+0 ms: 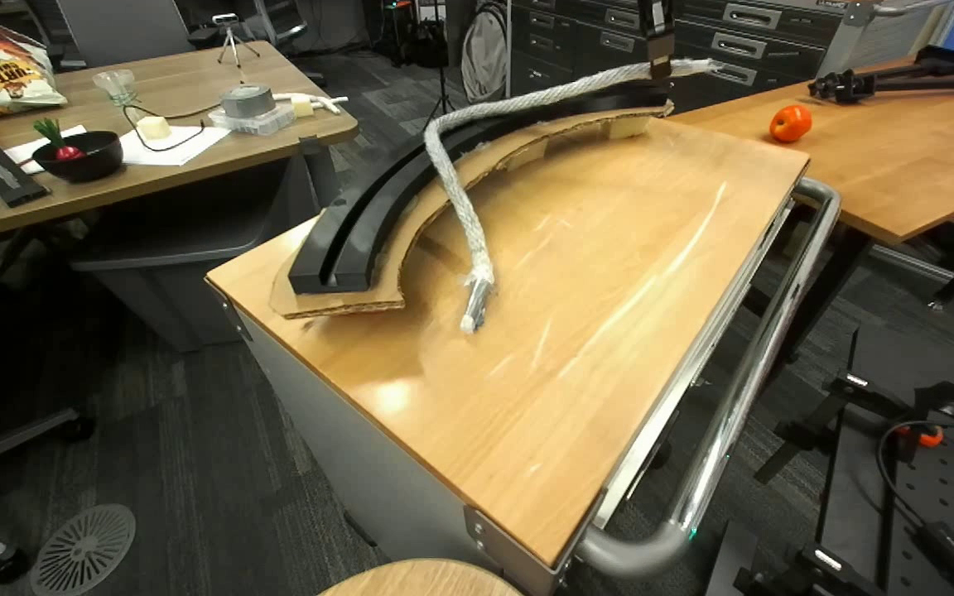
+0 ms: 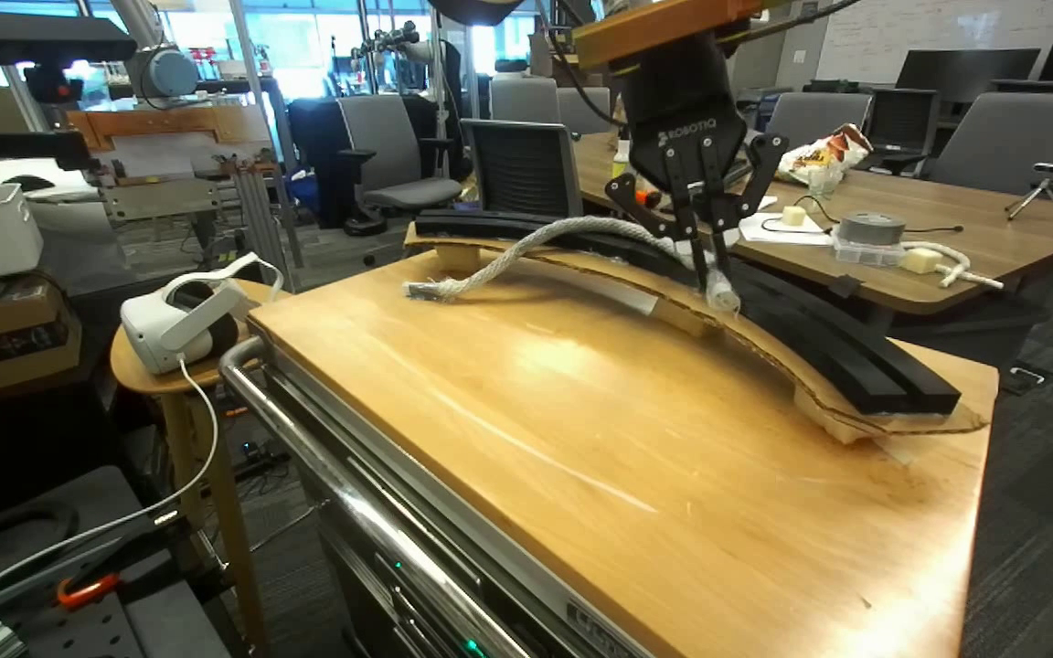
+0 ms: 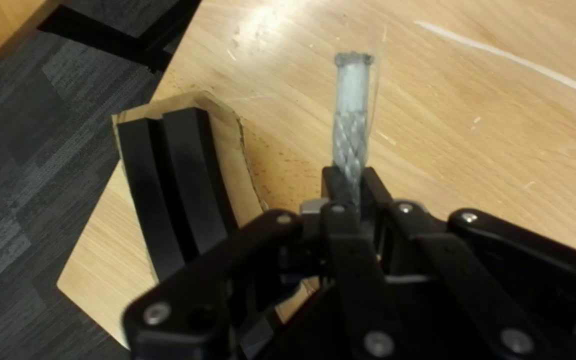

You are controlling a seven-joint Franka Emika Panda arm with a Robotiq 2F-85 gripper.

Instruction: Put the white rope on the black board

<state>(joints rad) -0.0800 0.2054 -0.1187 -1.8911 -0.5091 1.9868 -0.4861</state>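
The white rope (image 1: 462,213) is bent in an arch in both exterior views. My gripper (image 2: 711,272) is shut on it close to one end (image 2: 721,294). That end points out past the fingertips in the wrist view (image 3: 352,95). The black board (image 1: 386,228) is a curved, grooved black strip on a cardboard base on the wooden tabletop. The held part of the rope is above the board's inner side in an exterior view. The rope's middle passes over the board. Its other end lies on the tabletop inside the arc.
A chrome handle rail (image 1: 729,430) runs along the cart's (image 1: 527,414) side. A side table (image 1: 899,157) with a red tomato (image 1: 791,124) stands close by. Another table holds a bowl (image 1: 84,157) and grey tape (image 1: 247,101). A white headset (image 2: 170,329) lies on a stool.
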